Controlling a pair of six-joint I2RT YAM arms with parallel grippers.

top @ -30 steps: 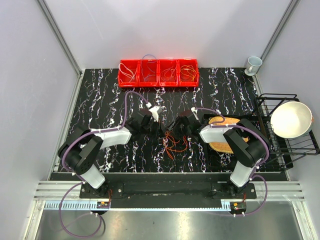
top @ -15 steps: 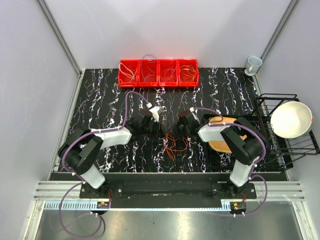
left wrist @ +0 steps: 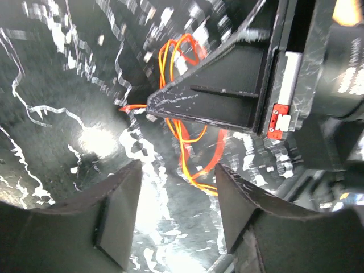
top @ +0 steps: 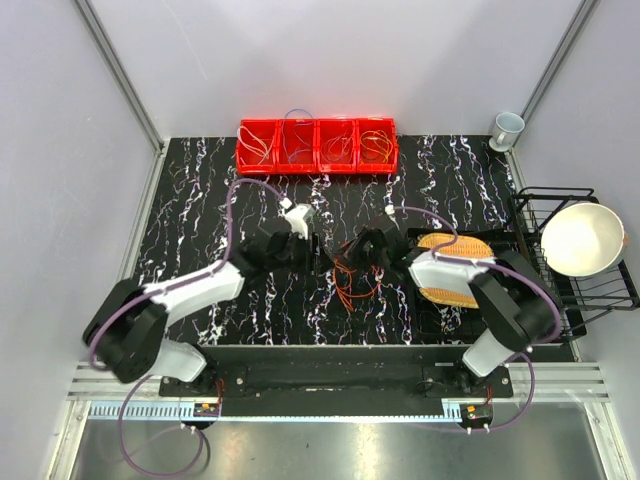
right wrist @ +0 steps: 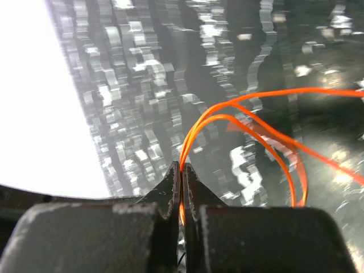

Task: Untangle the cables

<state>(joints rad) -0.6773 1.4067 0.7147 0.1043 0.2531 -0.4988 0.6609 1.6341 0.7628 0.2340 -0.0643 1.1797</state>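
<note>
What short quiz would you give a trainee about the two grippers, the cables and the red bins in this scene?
1. True or false: the right gripper is shut on an orange cable.
2. Choose one: the left gripper is A) open, holding nothing; B) shut on a cable; C) shut on a bin.
3. Fill in: the red bin row has ___ compartments.
Key: 1 true; 2 A; 3 four.

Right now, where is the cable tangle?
Top view: the cables lie mid-table between the left claw and the right claw, which pinches an orange strand.
</note>
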